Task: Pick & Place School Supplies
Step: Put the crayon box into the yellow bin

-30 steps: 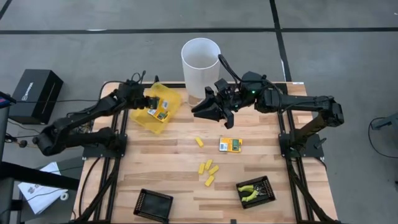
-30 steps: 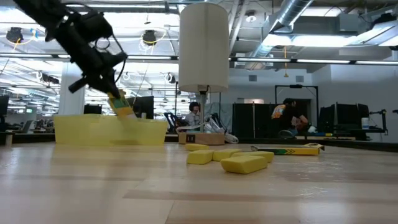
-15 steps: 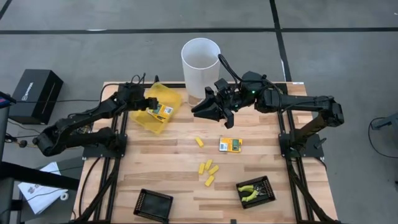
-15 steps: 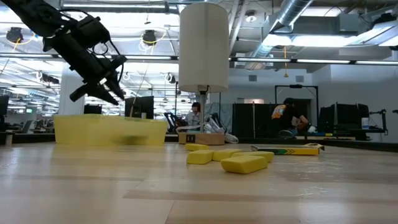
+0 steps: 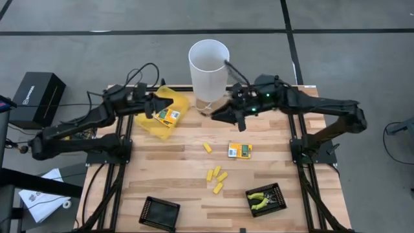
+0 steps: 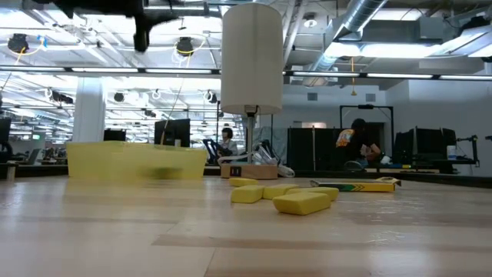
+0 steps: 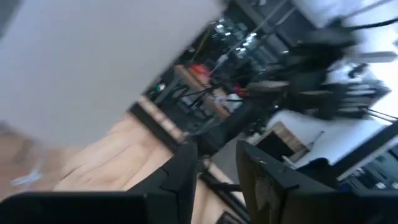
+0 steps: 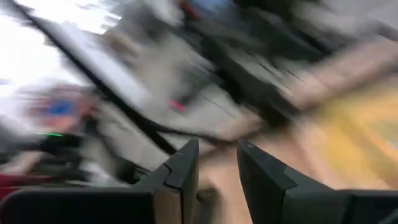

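Fingers of the left gripper [image 5: 152, 103] stand a small gap apart in the left wrist view and hold nothing; the gripper hangs over the far left of the counter [image 5: 168, 168], at the left side of the yellow pouch [image 5: 173, 101]. Two labelled packets lie in that pouch, just beside those fingers. Right of the pouch, at the far edge, stands a tall white cylinder [image 5: 208, 68].

Right of it, the right gripper [image 5: 221, 117] hovers in front of the cylinder's base, pointing toward the left edge. Its fingers too stand slightly parted in the right wrist view, with nothing between them.

Loose supplies lie toward the middle of the counter. A single yellow piece [image 5: 207, 147] sits nearer the front edge than the right gripper, and another labelled packet [image 5: 239, 151] lies flat just right of it, its long axis running left to right. A cluster of yellow pieces [image 5: 217, 178] rests closer to the front edge. A black tray [image 5: 160, 211] sits empty at the front edge and another tray [image 5: 266, 199] toward the front right corner holds the green-handled pliers [image 5: 262, 198].

Judging by position, the right arm is the nearer one to the loose packet, which lies forward and slightly right of its fingers. The left arm would have to cross most of the counter.
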Available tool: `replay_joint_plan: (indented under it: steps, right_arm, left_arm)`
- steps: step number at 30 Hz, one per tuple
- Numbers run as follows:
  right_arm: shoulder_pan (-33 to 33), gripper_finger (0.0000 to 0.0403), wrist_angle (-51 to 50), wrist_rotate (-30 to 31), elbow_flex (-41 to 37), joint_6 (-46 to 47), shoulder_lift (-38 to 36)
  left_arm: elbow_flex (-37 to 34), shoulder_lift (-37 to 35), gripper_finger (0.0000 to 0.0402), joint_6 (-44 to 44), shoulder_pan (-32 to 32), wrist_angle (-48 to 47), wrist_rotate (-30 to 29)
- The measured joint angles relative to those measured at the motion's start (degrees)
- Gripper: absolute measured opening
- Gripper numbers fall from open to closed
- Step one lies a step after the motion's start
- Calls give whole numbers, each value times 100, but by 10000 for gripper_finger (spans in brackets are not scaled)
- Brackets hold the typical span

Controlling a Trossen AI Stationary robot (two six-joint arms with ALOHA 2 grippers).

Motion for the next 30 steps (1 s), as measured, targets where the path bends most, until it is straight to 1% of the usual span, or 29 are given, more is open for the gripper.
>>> replay_joint_plan:
  steps: [3, 5, 7, 9, 10, 13, 18, 22, 25, 27, 30]
  right_arm:
    - [-3, 102, -1819, 793, -4, 61, -252]
    - [54, 102, -3166, 1262, -7, 391, -349]
    - [209, 102, -4274, 1753, -27, 758, -330]
    - [386, 102, -5026, 2045, -286, 1091, -329]
    - [482, 102, -5104, 2078, -488, 1265, -333]
    - [759, 102, -4686, 2018, -1363, 1836, -496]
    - [1196, 103, -2986, 1904, -3207, 3190, -797]
    - [1420, 103, -1691, 1908, -4388, 4272, -1042]
    - [1486, 103, -991, 1932, -4942, 4805, -1210]
    - [1486, 103, -794, 1932, -5152, 5008, -1278]
    - [1473, 103, -732, 1945, -5318, 5027, -1294]
  left_arm:
    - [147, -43, 104, 76, -428, 32, -360]
    - [174, -33, 103, 123, -632, 54, -541]
    - [181, -33, 103, 131, -774, 131, -694]
    - [183, -31, 103, 141, -881, 140, -810]
    - [183, -16, 103, 143, -933, 140, -860]
    - [183, 6, 103, 276, -1064, 162, -943]
    - [185, 21, 103, 287, -1182, 178, -953]
    - [185, 21, 103, 252, -1238, 178, -967]
    - [185, 21, 103, 133, -1238, 182, -937]
    - [185, 21, 103, 91, -1238, 182, -932]
    - [185, 21, 103, -21, -1238, 184, -932]
